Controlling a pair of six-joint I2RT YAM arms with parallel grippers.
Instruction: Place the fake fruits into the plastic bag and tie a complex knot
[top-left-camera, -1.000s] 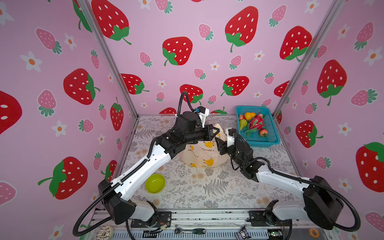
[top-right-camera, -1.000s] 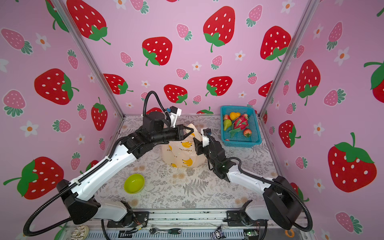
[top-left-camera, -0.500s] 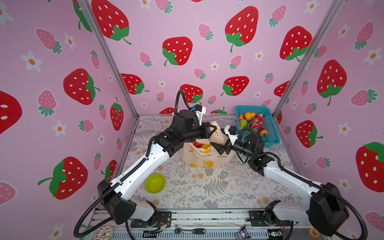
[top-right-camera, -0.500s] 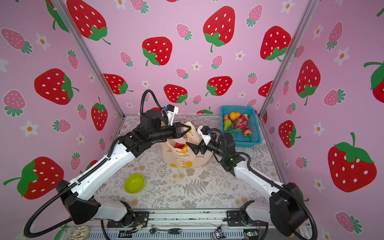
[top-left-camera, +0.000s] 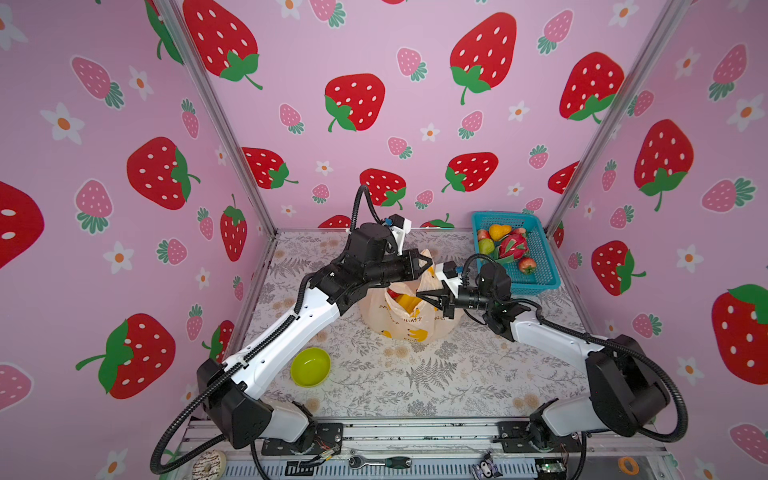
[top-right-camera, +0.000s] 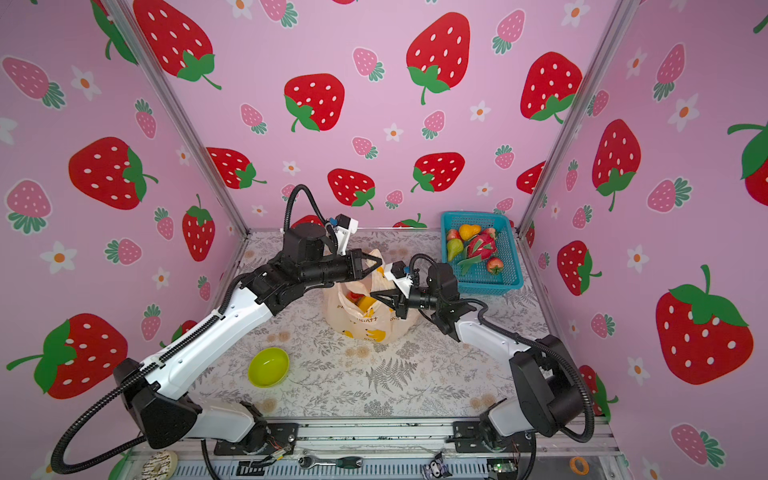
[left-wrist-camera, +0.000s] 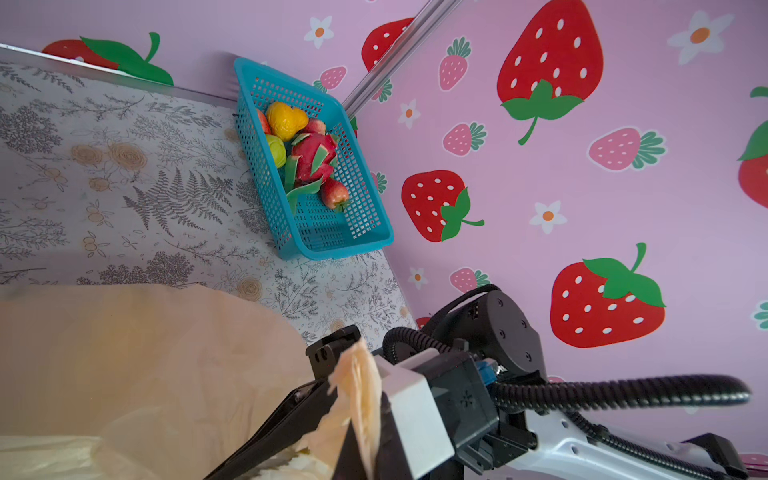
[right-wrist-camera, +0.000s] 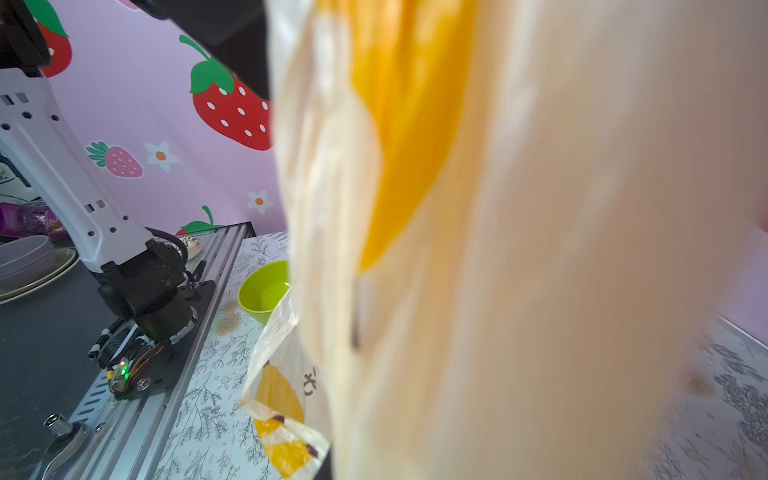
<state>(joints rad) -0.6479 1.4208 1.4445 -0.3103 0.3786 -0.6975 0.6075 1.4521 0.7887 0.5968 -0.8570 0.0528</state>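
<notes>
Top views both show the left gripper (top-left-camera: 429, 263) still clenched on a handle of the plastic bag (top-left-camera: 399, 326), which stands left of the basket (top-left-camera: 540, 284) as before. The right gripper (top-left-camera: 420, 295), wide open half a second ago, now pinches the bag's rim on the basket side. Most fake fruits (top-left-camera: 512, 246) lie in the basket — some show inside the bag.

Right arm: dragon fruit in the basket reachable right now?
Probably not yet: right gripper looks shut on the plastic bag. Once released, dragon fruit lies uncovered in the open basket close by.
</notes>
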